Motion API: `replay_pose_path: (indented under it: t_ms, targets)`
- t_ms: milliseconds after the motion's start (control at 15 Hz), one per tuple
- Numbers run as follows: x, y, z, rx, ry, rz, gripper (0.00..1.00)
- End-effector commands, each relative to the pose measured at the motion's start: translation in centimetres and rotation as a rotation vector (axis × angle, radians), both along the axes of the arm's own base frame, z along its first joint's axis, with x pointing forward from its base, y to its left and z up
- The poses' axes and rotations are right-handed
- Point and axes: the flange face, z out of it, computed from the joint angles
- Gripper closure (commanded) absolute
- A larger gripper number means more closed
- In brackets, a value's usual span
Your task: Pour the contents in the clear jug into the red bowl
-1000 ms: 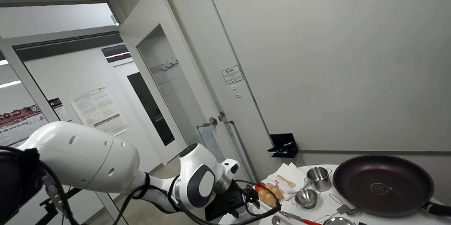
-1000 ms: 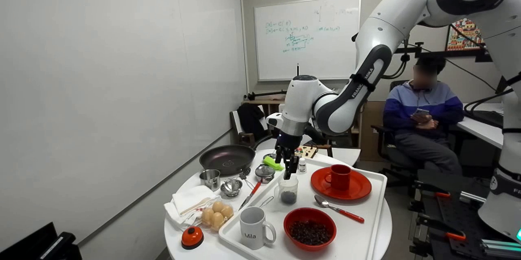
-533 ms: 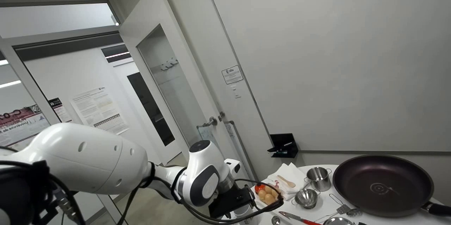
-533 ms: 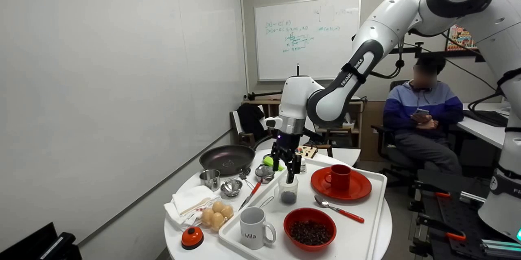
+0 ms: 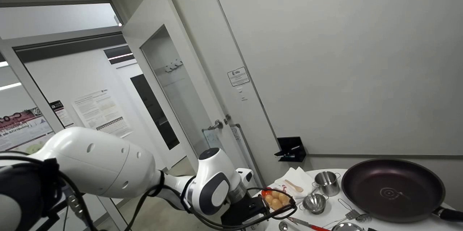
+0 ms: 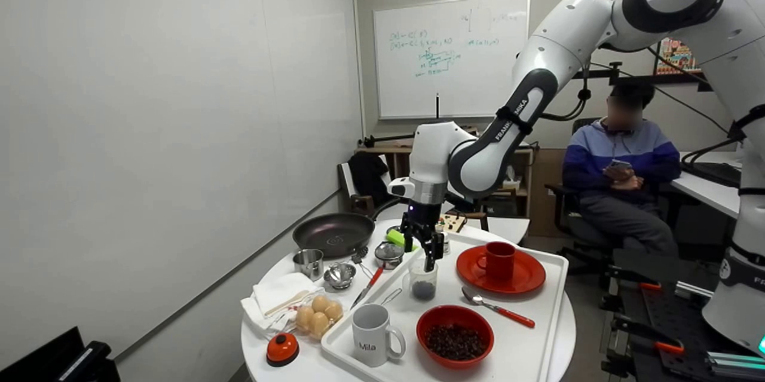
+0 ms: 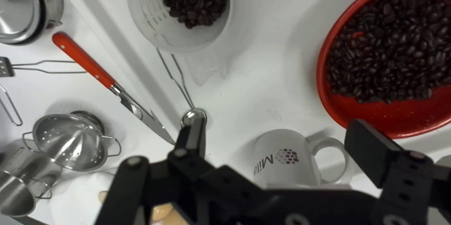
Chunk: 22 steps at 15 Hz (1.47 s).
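Note:
The clear jug (image 6: 417, 279) stands upright on the tray with dark beans at its bottom; the wrist view shows the jug (image 7: 149, 10) at the top, handle toward me. The red bowl (image 6: 457, 363), partly filled with similar beans, sits nearer the tray's front; in the wrist view the red bowl (image 7: 405, 121) is at the right. My gripper (image 7: 278, 138) is open, its fingers wide apart and nothing held. In an exterior view one fingertip of the gripper (image 6: 420, 253) overlaps the jug's rim; whether they touch I cannot tell. The jug is hidden in an exterior view (image 5: 249, 209).
On the white tray (image 6: 520, 352) are a white mug (image 7: 282, 158), a red mug (image 6: 499, 261) on a red plate (image 6: 529, 277), and a red-handled spoon (image 6: 508, 313). Beside it lie a knife (image 7: 84, 59), a colander (image 7: 70, 142), eggs (image 6: 318, 316) and a pan (image 5: 394, 191).
My wrist has turned, so both fingers now show apart in an exterior view, and the gripper has shifted slightly and then lowered toward the jug. The jug and bowl have not moved.

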Motion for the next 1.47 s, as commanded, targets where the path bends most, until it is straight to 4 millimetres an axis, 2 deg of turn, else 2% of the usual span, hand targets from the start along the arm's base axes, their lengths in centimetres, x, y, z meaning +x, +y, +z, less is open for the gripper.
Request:
replay_pose_path:
  t_ms: [0, 333, 400, 467, 733, 933, 1133, 1400]
  targets:
    - [1.1, 0.5, -0.6, -0.021, 0.015, 0.100, 0.00]
    - [1.6, 2.5, -0.7, 0.157, 0.109, 0.300, 0.00]
    - [2.1, 2.4, -0.7, 0.139, 0.151, 0.270, 0.00]
    - [0.8, 2.5, -0.7, 0.106, 0.104, 0.251, 0.00]
    - [1.0, 2.2, -1.0, 0.088, 0.098, 0.252, 0.00]
    - [1.7, 0.9, -2.4, 0.074, 0.112, 0.269, 0.00]
    - [2.3, 0.8, -4.0, 0.106, 0.134, 0.333, 0.00]
    - [4.0, 0.9, -6.4, 0.123, 0.144, 0.365, 0.00]
